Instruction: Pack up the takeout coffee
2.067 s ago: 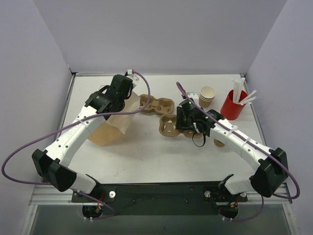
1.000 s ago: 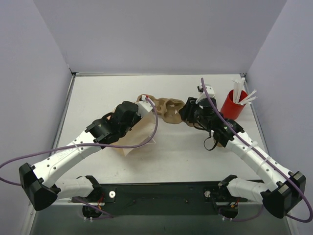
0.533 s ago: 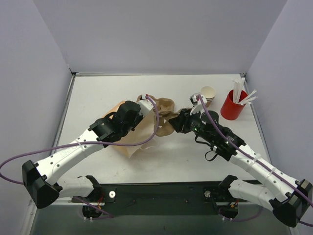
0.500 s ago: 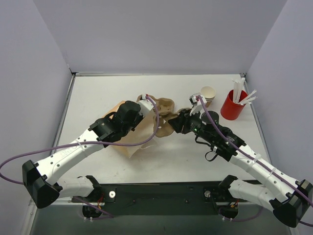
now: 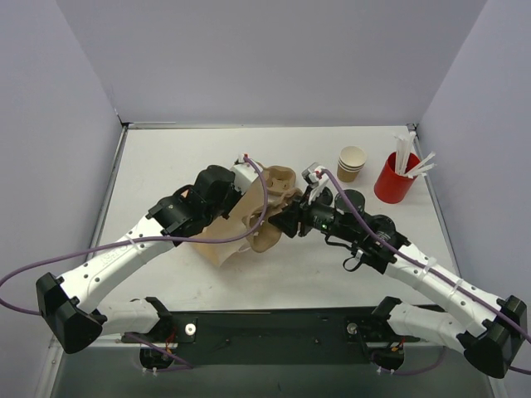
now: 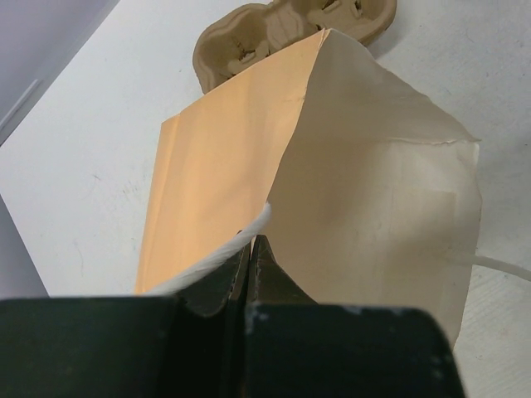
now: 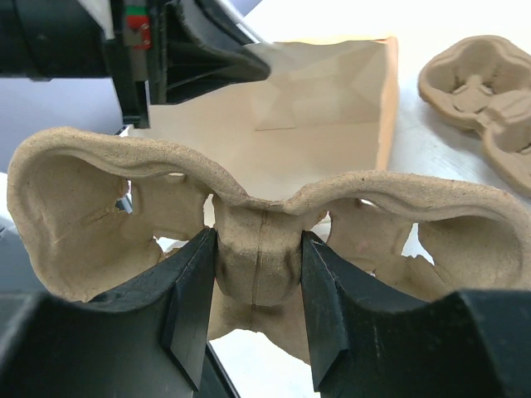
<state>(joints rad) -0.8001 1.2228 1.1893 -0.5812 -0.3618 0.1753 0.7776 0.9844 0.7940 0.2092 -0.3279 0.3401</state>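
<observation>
The takeout coffee is a cup hidden beneath my right arm; neither gripper holds it. My right gripper (image 5: pixel 287 222) (image 7: pixel 257 249) is shut on the centre post of a brown pulp carrier (image 5: pixel 267 232) (image 7: pixel 249 207), held just in front of the open mouth of a kraft paper bag (image 5: pixel 221 239) (image 7: pixel 332 116). My left gripper (image 5: pixel 238 184) (image 6: pixel 251 247) is shut on the bag's (image 6: pixel 373 207) upper edge beside its white handle cord, holding the mouth open.
A second pulp carrier (image 5: pixel 279 177) (image 6: pixel 290 25) (image 7: pixel 489 91) lies on the table behind the bag. A red cup with white straws (image 5: pixel 393 177) stands at the back right next to the paper cups. Grey walls enclose the white table (image 5: pixel 166 157).
My right gripper has carried the pulp carrier left and toward me, up to the bag's mouth. The left gripper has kept its hold on the bag and shifted slightly. The paper cups have stayed in place.
</observation>
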